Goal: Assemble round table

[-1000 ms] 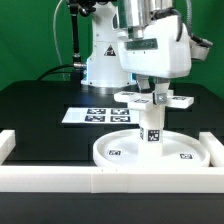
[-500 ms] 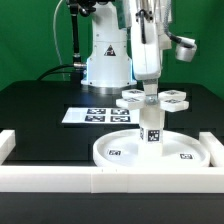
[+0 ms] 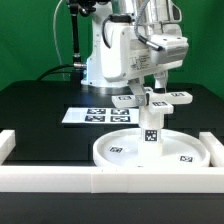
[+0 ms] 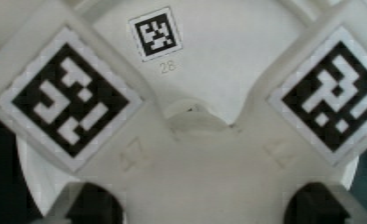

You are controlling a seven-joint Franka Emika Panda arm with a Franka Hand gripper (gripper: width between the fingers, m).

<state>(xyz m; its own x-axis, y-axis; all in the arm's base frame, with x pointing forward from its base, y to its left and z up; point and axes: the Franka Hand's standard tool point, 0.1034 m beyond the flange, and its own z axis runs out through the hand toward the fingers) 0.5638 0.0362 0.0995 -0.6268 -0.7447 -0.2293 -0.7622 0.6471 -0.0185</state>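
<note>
Nearest the camera in the exterior view, a long white border rail (image 3: 110,180) runs across the front of the black table (image 3: 40,120), with raised ends at both sides. Just behind it lies the large rimmed round disc (image 3: 115,150), flat on the table and slightly toward the exterior view's right of centre, with small square tags on its floor. The short cylindrical leg (image 3: 151,128) stands upright at the middle of the disc, a tag on its near face. On top of the leg sits the cross-shaped four-arm foot (image 3: 152,99), level, its tagged arms spreading out to either side and toward the back. The gripper (image 3: 150,84) hangs directly over the hub of the foot, its fingers reaching down around it; from this view it is not clear whether they pinch it. The wrist view is filled by the foot (image 4: 183,110) up close, with tagged arms fanning away and the two dark fingertips (image 4: 91,203) set well apart on either side of the hub, so the jaws stand wide. Farther back, left of the leg, the marker board (image 3: 97,115) lies flat on the table, and the arm's white base (image 3: 105,55) rises behind it.
</note>
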